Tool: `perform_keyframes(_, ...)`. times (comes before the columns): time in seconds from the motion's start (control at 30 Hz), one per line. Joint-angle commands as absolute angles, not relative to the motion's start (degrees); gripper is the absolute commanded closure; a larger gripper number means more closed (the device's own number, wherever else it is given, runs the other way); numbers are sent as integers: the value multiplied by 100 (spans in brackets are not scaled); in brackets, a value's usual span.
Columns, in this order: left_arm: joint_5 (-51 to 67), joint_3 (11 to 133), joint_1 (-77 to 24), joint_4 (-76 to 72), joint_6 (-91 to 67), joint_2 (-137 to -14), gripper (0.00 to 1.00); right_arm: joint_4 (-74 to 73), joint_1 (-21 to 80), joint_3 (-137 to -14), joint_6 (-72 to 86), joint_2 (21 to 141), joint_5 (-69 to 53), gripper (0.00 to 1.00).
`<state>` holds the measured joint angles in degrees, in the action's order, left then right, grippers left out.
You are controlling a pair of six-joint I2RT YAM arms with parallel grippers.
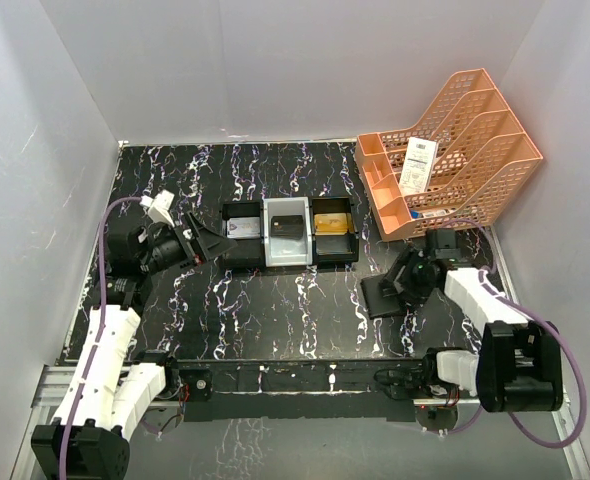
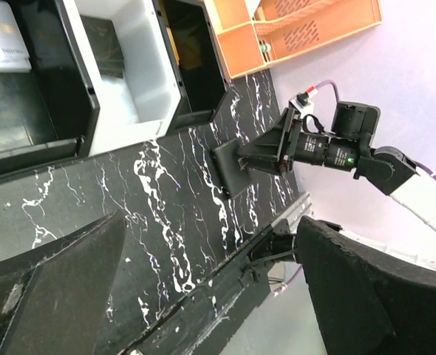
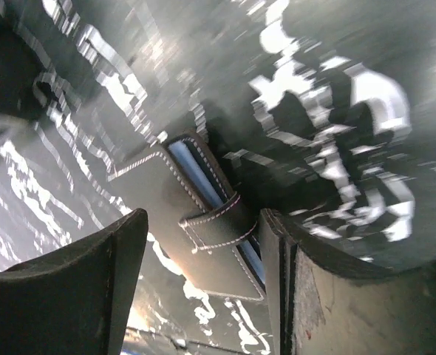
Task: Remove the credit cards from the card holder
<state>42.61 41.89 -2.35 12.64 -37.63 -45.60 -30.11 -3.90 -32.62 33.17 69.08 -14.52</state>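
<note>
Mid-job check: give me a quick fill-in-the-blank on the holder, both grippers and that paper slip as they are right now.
1. The card holder lies on the table, folded ___, blue-grey lining showing only at its edge.
2. The right gripper has a finger on either side of the holder, jaws ___.
3. The left gripper, empty, hangs beside the row of ___ bins.
4. The white paper slip stands in the ___ file rack.

Missing words: closed; open; three; orange.
</note>
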Motion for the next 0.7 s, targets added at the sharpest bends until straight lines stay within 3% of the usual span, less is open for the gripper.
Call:
perform_keyframes(0.0, 4796, 3935, -211, 977, -4059, -4508, 1, -2803, 629, -3090, 3989, 6472, -1635, 42)
perform_keyframes(0.17, 4653, 3762, -256, 1160, -4008, -4357, 2, -2600, 1358, -2865, 4307, 6254, -1605, 49)
perform_keyframes(0.33, 4270, 3508, -621, 974, -4257, -4379, 6, -2279, 2002, -2866, 4300, 6453, -1917, 49)
perform_keyframes(0.67, 2347, 3954, -3225, 546, -4364, -5941, 16, -3070, 2169, -3488, 4520, 6099, 59, 43)
